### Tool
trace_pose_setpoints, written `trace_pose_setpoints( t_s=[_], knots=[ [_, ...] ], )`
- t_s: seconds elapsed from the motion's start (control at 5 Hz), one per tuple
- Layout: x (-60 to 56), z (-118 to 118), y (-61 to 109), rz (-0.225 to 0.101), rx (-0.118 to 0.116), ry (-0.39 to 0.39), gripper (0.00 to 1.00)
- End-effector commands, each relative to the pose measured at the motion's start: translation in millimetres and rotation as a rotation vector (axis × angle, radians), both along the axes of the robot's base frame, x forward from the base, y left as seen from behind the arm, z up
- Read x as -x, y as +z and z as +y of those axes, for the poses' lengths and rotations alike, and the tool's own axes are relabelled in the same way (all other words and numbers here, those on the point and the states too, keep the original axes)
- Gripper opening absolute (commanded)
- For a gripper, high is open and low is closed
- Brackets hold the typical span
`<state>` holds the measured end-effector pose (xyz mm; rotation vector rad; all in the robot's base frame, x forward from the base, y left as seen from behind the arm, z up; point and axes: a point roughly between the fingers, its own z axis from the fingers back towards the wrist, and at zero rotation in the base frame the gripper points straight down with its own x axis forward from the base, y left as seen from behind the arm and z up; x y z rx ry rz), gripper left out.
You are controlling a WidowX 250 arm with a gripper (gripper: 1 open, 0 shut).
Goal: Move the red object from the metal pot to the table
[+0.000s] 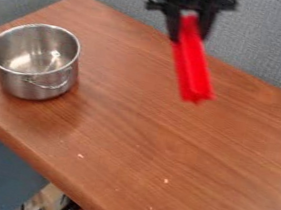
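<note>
The end effector is closed on the top of the red block. The block hangs down below it, long way nearly up and down, over the worktop, well apart from the pot.

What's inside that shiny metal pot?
Nothing shows inside the metal pot: its bare, shiny floor and far inner wall are visible. The near inner wall is hidden behind the front rim.
</note>
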<state>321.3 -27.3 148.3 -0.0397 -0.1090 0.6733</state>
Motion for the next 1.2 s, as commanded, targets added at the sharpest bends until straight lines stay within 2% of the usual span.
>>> trace_pose_setpoints(
  t_s=[0.0,0.2,0.4,0.6,0.8,1.0],
  knots=[
    [4.4,18,11.1,-0.042,-0.019,0.169,0.00],
    [10.2,13,-0.6,-0.033,-0.039,0.174,0.00],
    [12.8,16,-6.1,-0.035,-0.029,0.209,0.00],
    [17.4,20,-5.4,-0.033,-0.032,0.204,0.00],
    [13.7,28,-4.0,-0.041,-0.034,0.214,0.00],
    [15.5,38,-3.5,-0.051,-0.027,0.240,0.00]
  ],
)
